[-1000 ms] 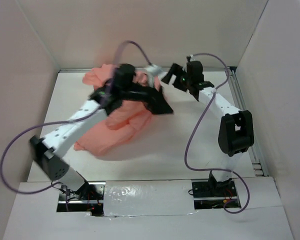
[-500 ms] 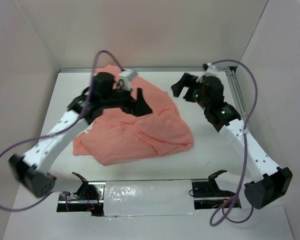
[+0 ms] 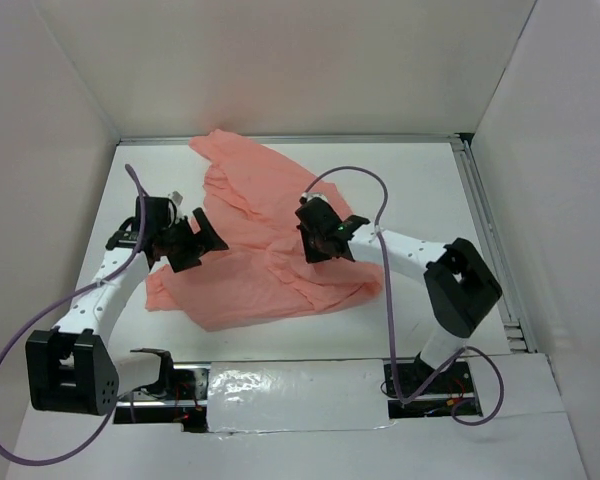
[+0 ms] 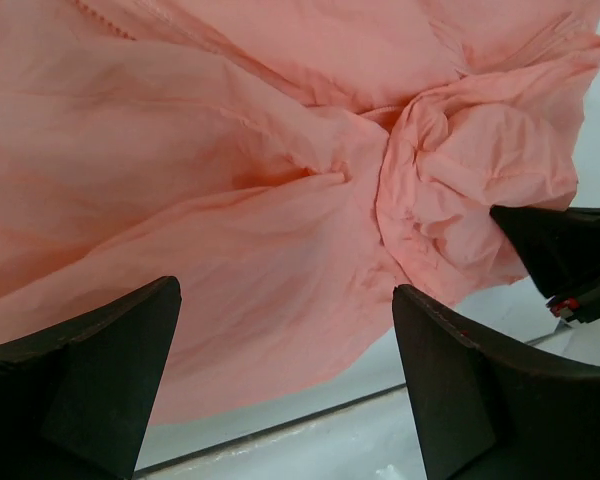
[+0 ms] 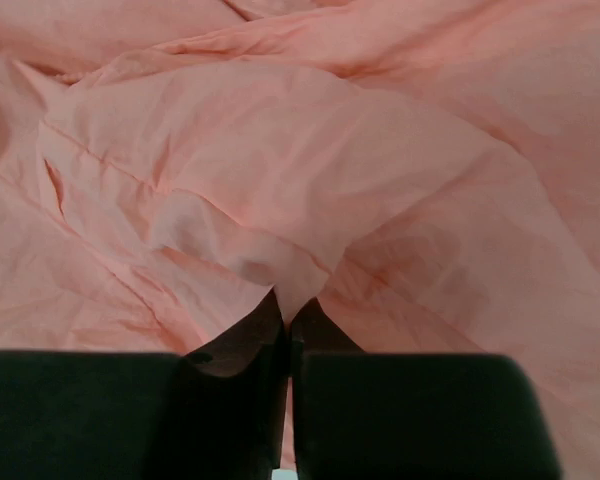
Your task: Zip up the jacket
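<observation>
The salmon-pink jacket [image 3: 255,195] lies crumpled on the white table [image 3: 425,190]. In the top view it spreads from the upper centre of the frame down to the lower middle, with one corner reaching the far edge of the table.

The left hand [image 3: 202,243] sits at the left border of the fabric in that view, and the right hand [image 3: 320,240] rests on the cloth a little right of centre.

In the left wrist view the left hand [image 4: 285,290] has its two dark fingers [image 4: 90,380] spread wide apart in the lower corners, with nothing between them. The jacket [image 4: 230,150] fills the upper part of that frame, bunched into a knot of folds at the upper right.

In the right wrist view the right hand [image 5: 288,325] has its fingers pressed together at the bottom centre. They are pinched on the tip of a raised fold of the jacket [image 5: 280,150], whose wrinkled cloth covers the rest of the frame.
</observation>
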Tool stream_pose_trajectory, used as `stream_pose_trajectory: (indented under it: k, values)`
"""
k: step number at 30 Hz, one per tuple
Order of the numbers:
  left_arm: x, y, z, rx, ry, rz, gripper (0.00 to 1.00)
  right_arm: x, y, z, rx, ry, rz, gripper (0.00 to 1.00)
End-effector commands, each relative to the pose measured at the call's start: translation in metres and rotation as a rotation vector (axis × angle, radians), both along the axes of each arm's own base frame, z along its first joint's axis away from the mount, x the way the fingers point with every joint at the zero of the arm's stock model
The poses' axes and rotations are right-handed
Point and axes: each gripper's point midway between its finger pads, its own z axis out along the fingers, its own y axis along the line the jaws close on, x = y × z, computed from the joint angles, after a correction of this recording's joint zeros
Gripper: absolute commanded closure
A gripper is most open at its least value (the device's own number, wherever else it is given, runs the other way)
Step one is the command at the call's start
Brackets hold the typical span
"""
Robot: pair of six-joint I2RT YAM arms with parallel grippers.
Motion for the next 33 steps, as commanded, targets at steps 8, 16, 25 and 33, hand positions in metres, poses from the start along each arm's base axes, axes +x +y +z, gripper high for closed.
stream_pose_trajectory:
  k: [8, 16, 25, 33]
  values:
    - [0.012, -0.014, 0.013, -0.098, -0.084, -0.050, 0.01, 0.011, -0.168, 0.107, 0.304, -0.300, -0.898, 1.00]
    - [0.033, -0.008, 0.012, -0.076, -0.063, -0.012, 0.01, -0.068, -0.293, 0.087, 0.325, -0.298, -1.398, 0.38]
    - [0.098, -0.004, 0.047, -0.016, -0.158, -0.050, 0.01, -0.033, -0.242, 0.110, 0.192, -0.239, -1.058, 0.00]
    - [0.206, -0.048, 0.026, 0.033, -0.258, -0.298, 0.01, -0.064, -0.106, 0.059, 0.291, 0.085, -0.490, 0.00]
